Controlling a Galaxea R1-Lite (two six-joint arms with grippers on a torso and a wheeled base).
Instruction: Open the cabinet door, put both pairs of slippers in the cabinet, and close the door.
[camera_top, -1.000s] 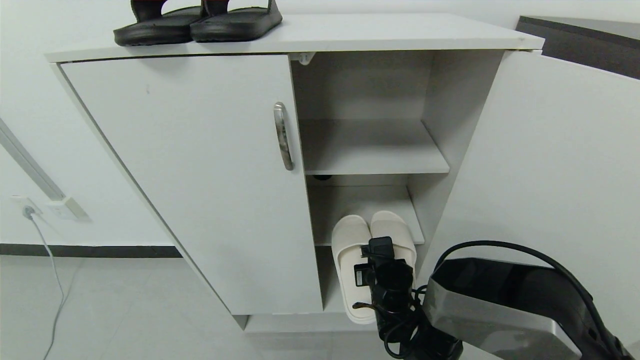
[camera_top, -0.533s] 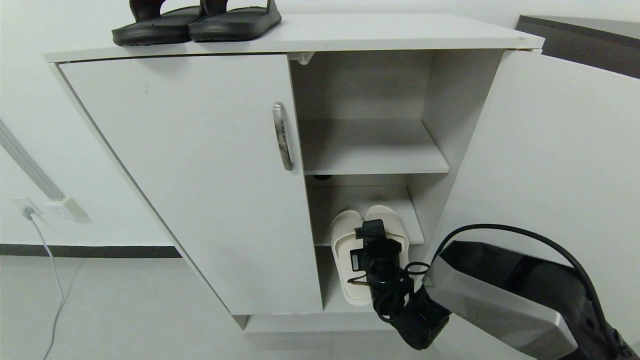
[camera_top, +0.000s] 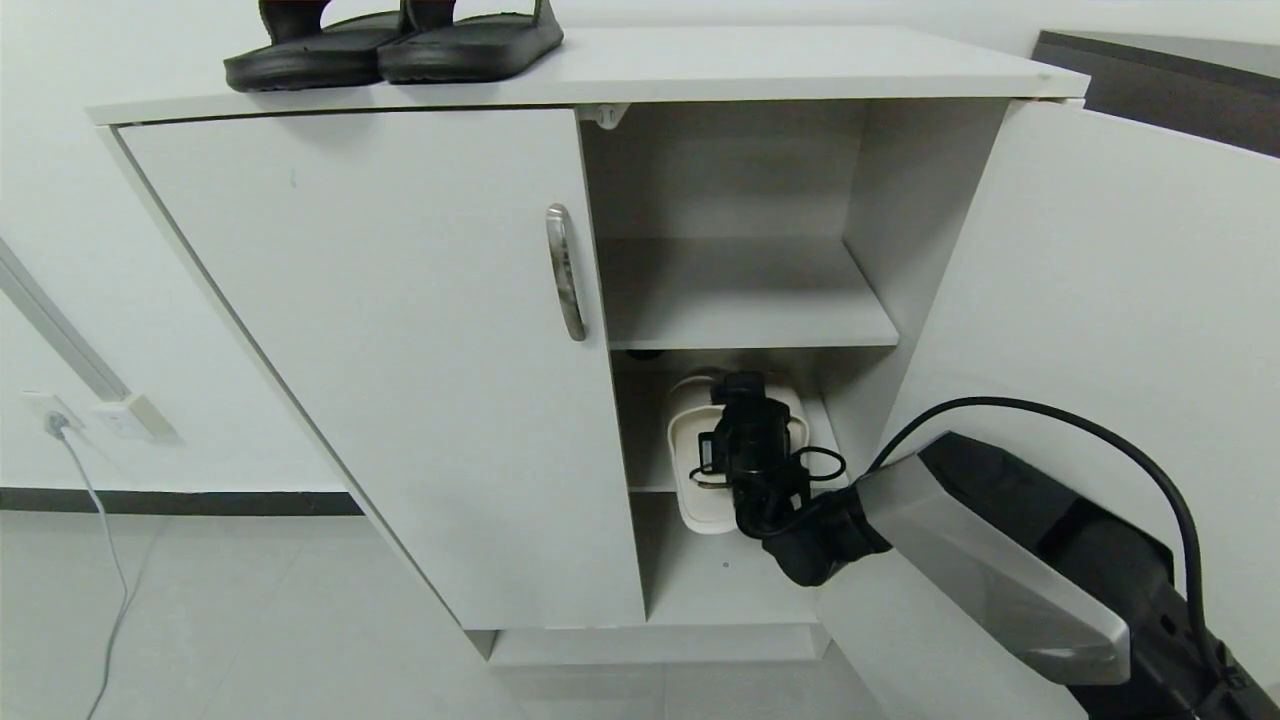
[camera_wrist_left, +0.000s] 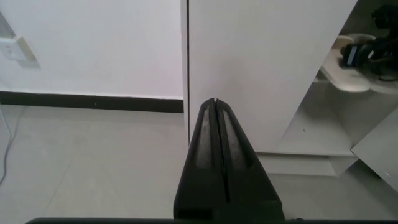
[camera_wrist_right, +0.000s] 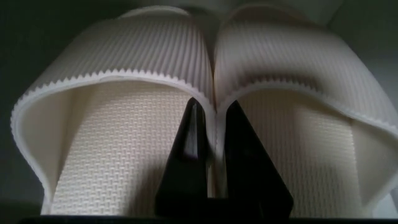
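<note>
Right tool (camera_top: 745, 425): clenched on white slippers (camera_top: 688, 480), fingers (camera_wrist_right: 189, 162) one inside each, touching inner walls pinched between.
Toes beyond the tool tucked under upper shelf (camera_top: 750, 325), partly hidden; slipper on its right mostly covered by the tool in head view.
Heels behind the tool jutting past middle shelf (camera_top: 828, 455) front edge; resting or lifted, cannot tell.
Open door (camera_top: 1100, 300) near on the tool's right, shut door (camera_top: 380, 350) edge near on its left; narrow room either side.
Black slippers (camera_top: 400, 45) high above the tool on cabinet top (camera_top: 800, 65), straps cut off.
Left tool (camera_wrist_left: 214, 124): pressed together, empty, floor (camera_wrist_left: 93, 162) below, shut door ahead.
</note>
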